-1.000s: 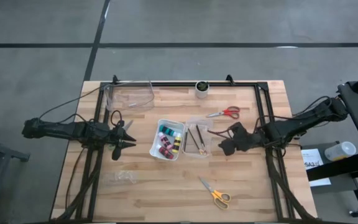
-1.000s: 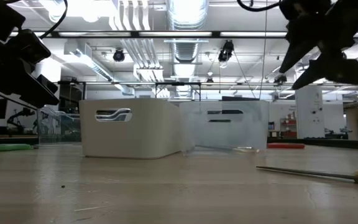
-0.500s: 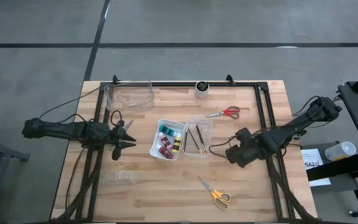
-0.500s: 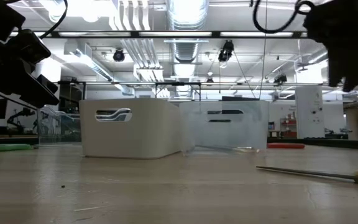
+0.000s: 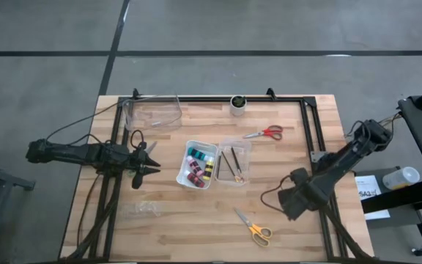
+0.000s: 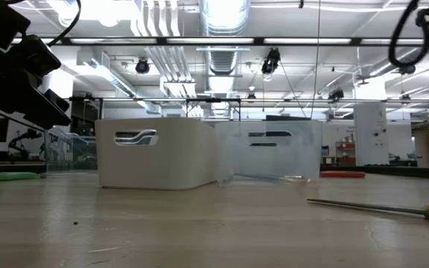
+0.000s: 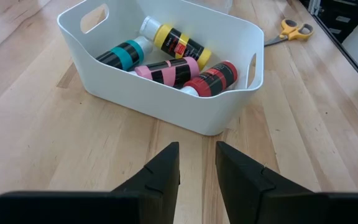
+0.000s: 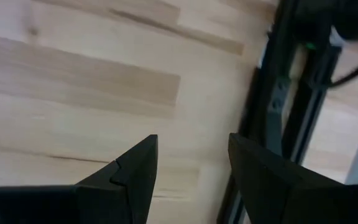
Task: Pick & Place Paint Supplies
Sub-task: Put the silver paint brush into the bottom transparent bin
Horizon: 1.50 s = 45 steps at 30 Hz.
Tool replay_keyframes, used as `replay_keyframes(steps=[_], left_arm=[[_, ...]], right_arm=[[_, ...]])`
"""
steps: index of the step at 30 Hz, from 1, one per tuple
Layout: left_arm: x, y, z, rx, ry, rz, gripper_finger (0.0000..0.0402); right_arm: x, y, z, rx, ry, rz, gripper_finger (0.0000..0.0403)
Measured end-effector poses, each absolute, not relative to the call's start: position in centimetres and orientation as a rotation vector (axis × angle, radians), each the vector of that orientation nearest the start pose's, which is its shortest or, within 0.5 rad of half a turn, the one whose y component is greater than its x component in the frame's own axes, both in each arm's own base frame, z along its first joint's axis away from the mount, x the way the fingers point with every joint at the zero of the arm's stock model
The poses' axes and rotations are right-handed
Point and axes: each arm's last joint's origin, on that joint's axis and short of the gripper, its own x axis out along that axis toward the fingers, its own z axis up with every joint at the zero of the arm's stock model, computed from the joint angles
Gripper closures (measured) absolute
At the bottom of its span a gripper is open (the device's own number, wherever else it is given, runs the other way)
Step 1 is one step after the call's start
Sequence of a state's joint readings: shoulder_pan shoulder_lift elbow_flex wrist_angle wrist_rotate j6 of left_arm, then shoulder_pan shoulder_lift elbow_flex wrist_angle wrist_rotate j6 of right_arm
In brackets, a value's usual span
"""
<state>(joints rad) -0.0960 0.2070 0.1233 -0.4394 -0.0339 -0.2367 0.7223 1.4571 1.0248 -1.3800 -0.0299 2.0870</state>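
Right claw open and empty above the table, near the yellow scissors; left claw parted, empty.
Likely light, stiff, flat-lying, slippery steel; best pinched across the blades near the pivot.

The white bin holds four paint bottles: teal, yellow, pink and red, each with black bands. Scissors at lower right have yellow handles; the upper right pair are red. The table is pale striped wood.
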Motion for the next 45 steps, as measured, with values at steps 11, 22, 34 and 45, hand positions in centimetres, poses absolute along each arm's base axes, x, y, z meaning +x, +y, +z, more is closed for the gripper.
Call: replay_keyframes(steps=[11,22,34,45], left_arm=[[9.4,-0.8,14.9,-0.197,0.526,0.001,0.0294],[9.4,-0.8,14.9,-0.197,0.527,0.001,0.0294],[9.4,-0.8,14.9,-0.197,0.527,0.001,0.0294],[9.4,-0.8,14.9,-0.197,0.527,0.001,0.0294]], right_arm=[[15.7,15.2,20.0,0.823,1.451,-1.408,0.0211],[16.0,15.6,16.7,0.725,1.483,-1.616,0.0211],[15.1,14.7,14.5,0.420,1.640,-1.584,0.0211],[15.5,15.3,11.8,0.322,1.703,-1.685,0.0211]])
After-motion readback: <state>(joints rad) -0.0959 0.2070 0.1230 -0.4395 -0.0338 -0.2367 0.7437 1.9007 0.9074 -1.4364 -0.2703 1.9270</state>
